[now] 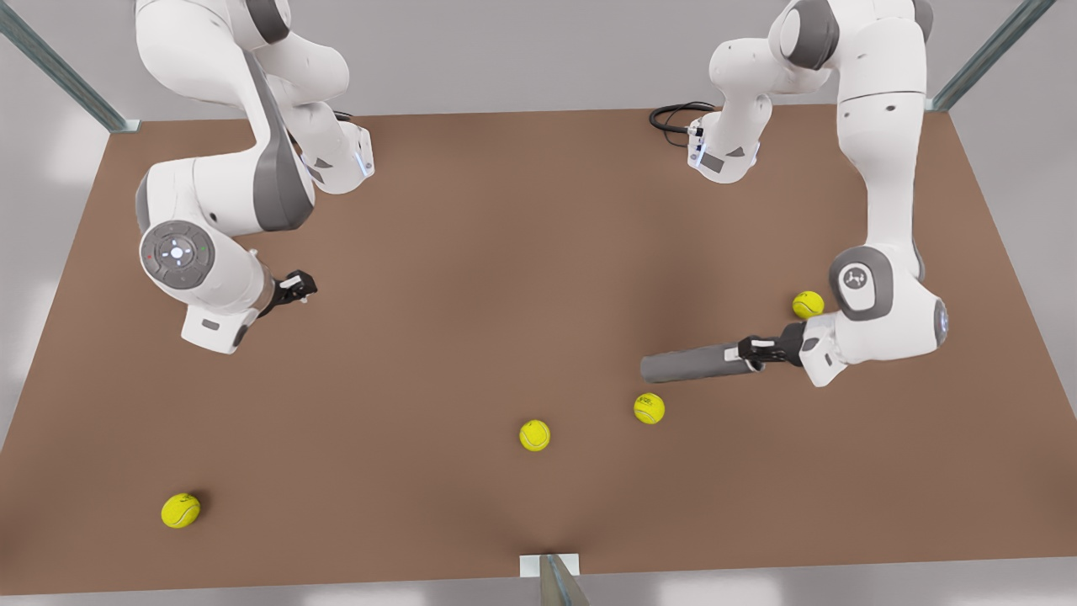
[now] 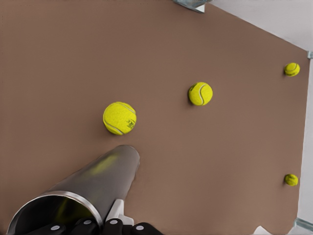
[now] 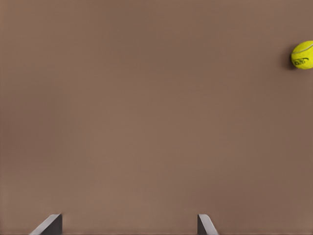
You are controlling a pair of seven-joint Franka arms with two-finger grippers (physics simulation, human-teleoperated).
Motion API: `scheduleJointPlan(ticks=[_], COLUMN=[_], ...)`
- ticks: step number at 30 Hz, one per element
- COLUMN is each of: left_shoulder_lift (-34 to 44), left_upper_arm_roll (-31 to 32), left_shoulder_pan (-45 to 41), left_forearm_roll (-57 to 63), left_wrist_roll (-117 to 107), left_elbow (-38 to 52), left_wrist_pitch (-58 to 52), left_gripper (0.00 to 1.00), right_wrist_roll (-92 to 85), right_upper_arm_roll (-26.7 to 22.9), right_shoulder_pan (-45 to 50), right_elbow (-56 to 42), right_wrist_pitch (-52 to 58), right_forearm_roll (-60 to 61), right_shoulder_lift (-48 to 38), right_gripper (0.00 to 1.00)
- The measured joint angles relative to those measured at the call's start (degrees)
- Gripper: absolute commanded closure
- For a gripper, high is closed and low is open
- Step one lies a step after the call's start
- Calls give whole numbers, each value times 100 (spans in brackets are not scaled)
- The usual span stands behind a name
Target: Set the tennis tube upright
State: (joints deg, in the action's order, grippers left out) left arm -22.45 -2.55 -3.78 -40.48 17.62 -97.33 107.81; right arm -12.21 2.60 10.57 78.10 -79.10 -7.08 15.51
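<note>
Left end effector (image 1: 751,353), forearm level, clenches the smooth grey tennis tube (image 1: 690,365) lying flat; we see right end effector (image 1: 305,286) released, waiting.

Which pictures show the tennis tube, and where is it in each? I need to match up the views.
Front view: the tennis tube lies on its side at the front view's right, one end gripped by the left pincer.
Left wrist view: the tube is nearest the camera, open rim closest.
Right wrist view: the table and one far ball beyond the open right pincer.
Shared landmark: the tennis ball off the tube's far end.
</note>
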Motion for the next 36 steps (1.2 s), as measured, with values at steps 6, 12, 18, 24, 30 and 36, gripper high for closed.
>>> scheduleJointPlan(ticks=[6, 12, 18, 24, 30, 36], left_shoulder_lift=[364, 592, 584, 370, 207, 118], left_upper_arm_roll=[8, 18, 18, 21, 26, 26], left_shoulder_pan=[-1, -10, -9, -22, -18, -18], left_forearm_roll=[1049, 2275, 3200, 3562, 3747, 3802], left_wrist_roll=[-692, -1486, -2152, -2316, -2406, -2397], left_elbow=[18, 100, 223, 202, 197, 197], left_wrist_pitch=[-4, -4, 56, 452, 574, 602], left_gripper=[79, 79, 79, 79, 79, 79], right_wrist_roll=[23, 51, 35, 57, 61, 39], right_upper_arm_roll=[-5, 3, -5, -9, -14, -22], right_shoulder_pan=[-61, 46, 129, 118, 114, 105], right_elbow=[-76, -89, -208, -216, -213, -216], right_wrist_pitch=[-26, 193, 219, 251, 221, 210], right_forearm_roll=[-5, -4, 31, 154, 114, 84], right_shoulder_lift=[-2, -38, -21, 1, 53, 58], right_gripper=[0, 0, 0, 0, 0, 0])
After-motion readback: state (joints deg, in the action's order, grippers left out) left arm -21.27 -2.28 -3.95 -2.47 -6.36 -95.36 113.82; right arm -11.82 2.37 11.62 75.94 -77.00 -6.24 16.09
